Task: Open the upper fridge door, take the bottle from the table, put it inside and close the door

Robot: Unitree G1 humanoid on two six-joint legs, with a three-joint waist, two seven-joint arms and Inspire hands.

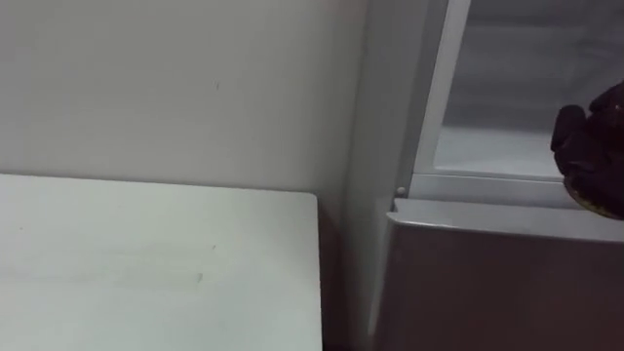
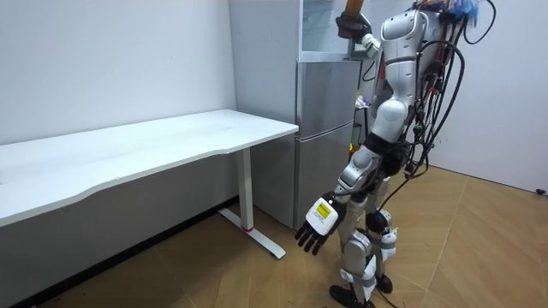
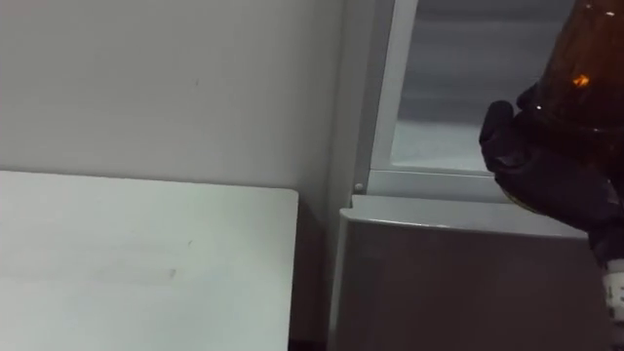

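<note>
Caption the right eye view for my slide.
Right hand holds the amber bottle at the upper fridge compartment, with the white table to the left.

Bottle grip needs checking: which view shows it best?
The right eye view: the amber bottle stands large at upper right, the right hand curled round it before the open upper fridge. In the left eye view the hand's edge shows; the room view shows the bottle small, high at the fridge.

White table (image 1: 156,263) fills the near left, with plain wall (image 1: 175,88) behind it. Over on the right, the fridge's upper compartment (image 1: 497,146) is open and pale inside, and the grey lower door (image 1: 497,283) is shut. The dark right hand (image 1: 592,146) pokes in at the right edge. The amber sliver under it is probably part of the hand (image 1: 583,201).
</note>
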